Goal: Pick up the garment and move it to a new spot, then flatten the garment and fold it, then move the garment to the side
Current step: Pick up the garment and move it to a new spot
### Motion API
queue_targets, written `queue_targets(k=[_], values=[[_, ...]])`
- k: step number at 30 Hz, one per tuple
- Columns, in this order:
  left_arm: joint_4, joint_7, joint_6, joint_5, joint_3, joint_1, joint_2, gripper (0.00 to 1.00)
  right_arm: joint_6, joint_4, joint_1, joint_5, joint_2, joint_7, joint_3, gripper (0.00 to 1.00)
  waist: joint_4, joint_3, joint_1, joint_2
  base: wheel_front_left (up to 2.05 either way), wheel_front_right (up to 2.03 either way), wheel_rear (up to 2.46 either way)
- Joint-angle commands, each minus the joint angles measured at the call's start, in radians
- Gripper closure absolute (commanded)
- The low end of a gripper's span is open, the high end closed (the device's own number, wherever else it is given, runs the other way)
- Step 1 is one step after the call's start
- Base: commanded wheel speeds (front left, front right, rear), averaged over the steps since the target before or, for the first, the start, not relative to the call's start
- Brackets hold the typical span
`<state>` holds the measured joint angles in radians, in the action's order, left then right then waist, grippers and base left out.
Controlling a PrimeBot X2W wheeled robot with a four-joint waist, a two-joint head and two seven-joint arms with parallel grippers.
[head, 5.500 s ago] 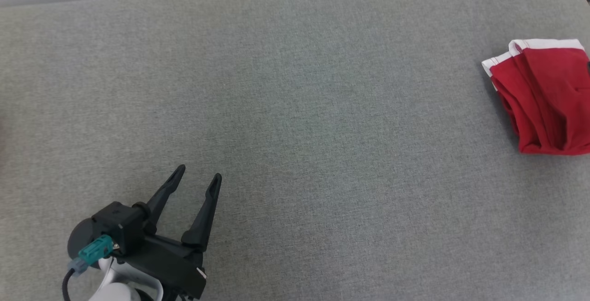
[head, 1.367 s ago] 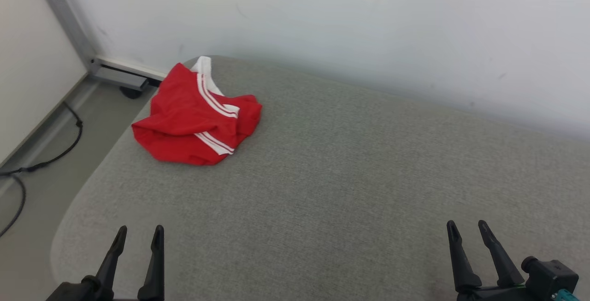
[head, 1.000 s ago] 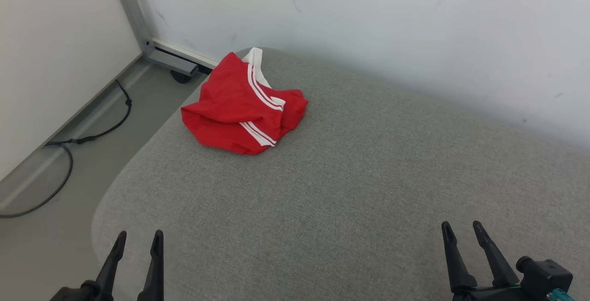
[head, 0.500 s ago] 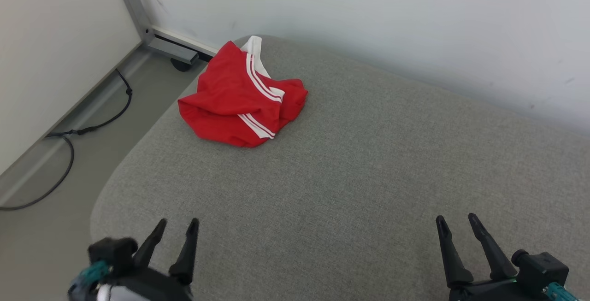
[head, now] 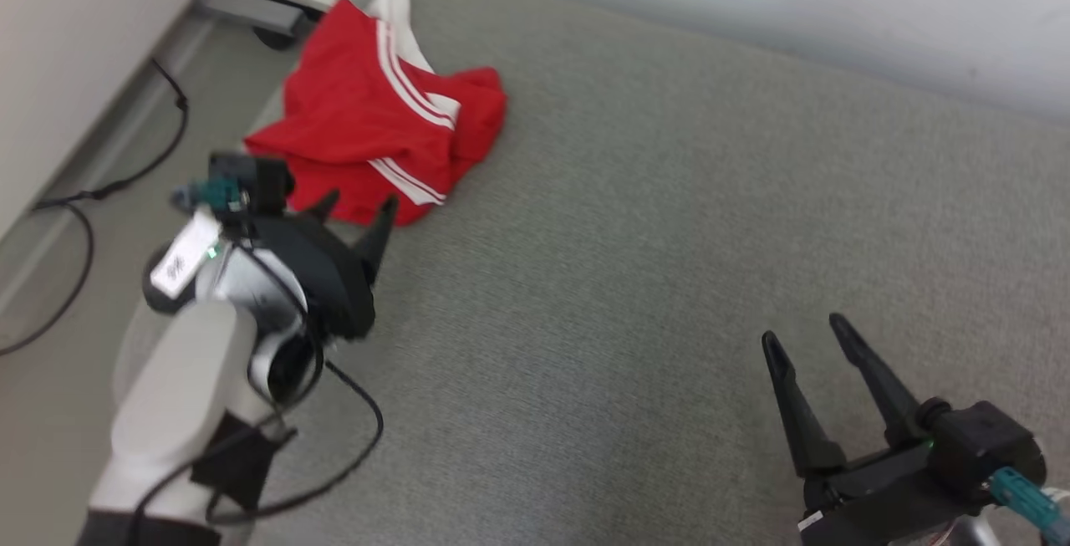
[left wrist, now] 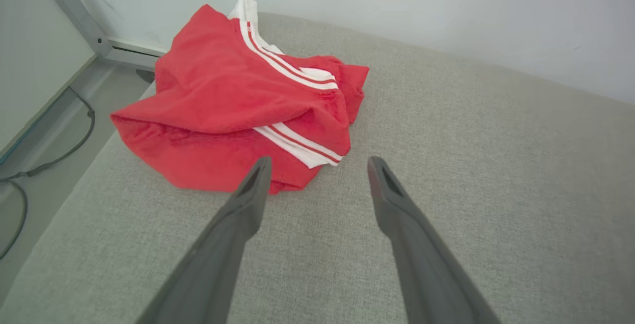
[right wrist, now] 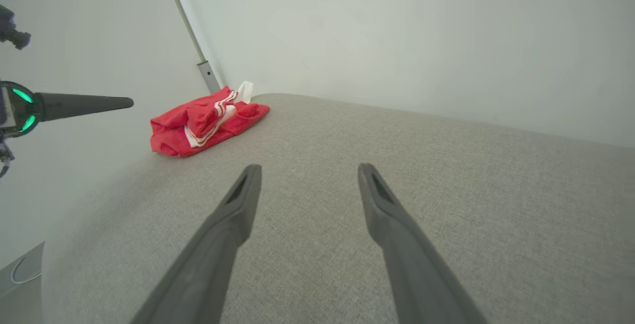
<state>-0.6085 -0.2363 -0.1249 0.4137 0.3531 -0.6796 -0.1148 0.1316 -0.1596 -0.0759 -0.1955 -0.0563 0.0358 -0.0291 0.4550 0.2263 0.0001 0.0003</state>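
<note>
Ref pt = the red garment (head: 368, 136) w/ white stripes: it lies bunched up, w/ the rounded corner of the grey fabric surface (head: 669, 237) right under it & bare floor (head: 125, 128) just past its outer side. Left tool (head: 359, 200) sits just short of garment's near hem, jaws spread wide, nothing in them. In left wrist view its tips line up w/ the striped fold, but whether they touch cloth I can't tell. Right tool (head: 802, 329) is well apart from garment, also wide & empty. Step in hand, imo: the first pick-up. To do it well: come down on a thick fold by the striped hem so the tool bites several layers, not one thin flap. Go low enough to get under the cloth w/o digging into the cover beneath garment. Close fully before lifting, lift straight up, then carry away from garment's outer side, since a sideways drag there prob tips it onto the floor. Right tool: leave out til flattening.
</note>
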Motion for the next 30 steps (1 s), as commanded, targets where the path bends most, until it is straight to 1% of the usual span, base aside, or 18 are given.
queue_targets(k=[1,6,7,10,14,17,20,21,22,23,26,30], values=[[-0.036,-0.016,-0.006,-0.001,0.003,-0.053,-0.012,0.00,-0.002,-0.039,0.003,0.017,-0.014,-0.018,-0.001,0.00,-0.082,0.104,-0.0001,-0.0003,0.00,0.00,0.00],[-0.139,-0.045,-0.002,-0.034,0.015,-0.204,-0.048,0.00,-0.002,-0.164,0.013,0.034,-0.033,-0.072,0.000,0.00,-0.126,0.204,-0.0001,-0.0003,0.00,0.00,0.00],[-0.156,-0.045,-0.002,-0.054,0.026,-0.229,-0.060,0.00,-0.002,-0.184,0.015,0.035,-0.037,-0.081,0.001,0.00,-0.132,0.221,-0.0001,-0.0003,0.00,0.00,0.00],[-0.230,-0.084,-0.003,-0.065,0.045,-0.309,-0.090,0.00,-0.002,-0.251,0.015,0.042,-0.044,-0.114,-0.001,0.00,-0.161,0.280,-0.0001,-0.0003,0.00,0.00,0.00],[-0.293,-0.129,-0.004,-0.055,0.062,-0.360,-0.103,0.00,-0.002,-0.287,0.017,0.049,-0.047,-0.124,-0.006,0.00,-0.182,0.326,-0.0001,-0.0003,0.00,0.00,0.00],[-0.320,-0.112,0.000,-0.073,0.074,-0.384,-0.118,0.00,-0.002,-0.297,0.024,0.050,-0.043,-0.120,-0.006,0.00,-0.196,0.348,-0.0001,-0.0003,0.00,0.00,0.00],[-0.350,-0.108,0.020,-0.077,0.074,-0.395,-0.117,0.00,-0.002,-0.296,0.028,0.046,-0.040,-0.117,-0.012,0.00,-0.210,0.357,-0.0001,-0.0003,0.00,0.00,0.00],[-0.365,-0.108,0.028,-0.074,0.071,-0.398,-0.118,0.13,-0.002,-0.295,0.030,0.044,-0.039,-0.117,-0.012,0.00,-0.213,0.359,-0.0001,-0.0003,0.00,0.00,0.00],[-0.378,-0.108,0.034,-0.075,0.072,-0.401,-0.118,0.53,-0.002,-0.293,0.033,0.042,-0.038,-0.116,-0.014,0.00,-0.216,0.361,-0.0001,-0.0003,0.00,0.00,0.00],[-0.389,-0.102,0.041,-0.074,0.071,-0.402,-0.116,1.00,-0.002,-0.290,0.036,0.041,-0.037,-0.114,-0.015,0.00,-0.218,0.362,-0.0001,-0.0003,0.00,0.00,0.00],[-0.420,-0.089,0.051,-0.064,0.068,-0.407,-0.107,1.00,-0.002,-0.277,0.044,0.039,-0.033,-0.108,-0.018,0.00,-0.224,0.356,-0.0001,-0.0003,0.00,0.00,0.00],[-0.446,-0.083,0.050,-0.057,0.069,-0.415,-0.095,1.00,-0.002,-0.262,0.046,0.033,-0.030,-0.099,-0.024,0.00,-0.227,0.339,-0.0001,-0.0003,0.00,0.00,0.00]])
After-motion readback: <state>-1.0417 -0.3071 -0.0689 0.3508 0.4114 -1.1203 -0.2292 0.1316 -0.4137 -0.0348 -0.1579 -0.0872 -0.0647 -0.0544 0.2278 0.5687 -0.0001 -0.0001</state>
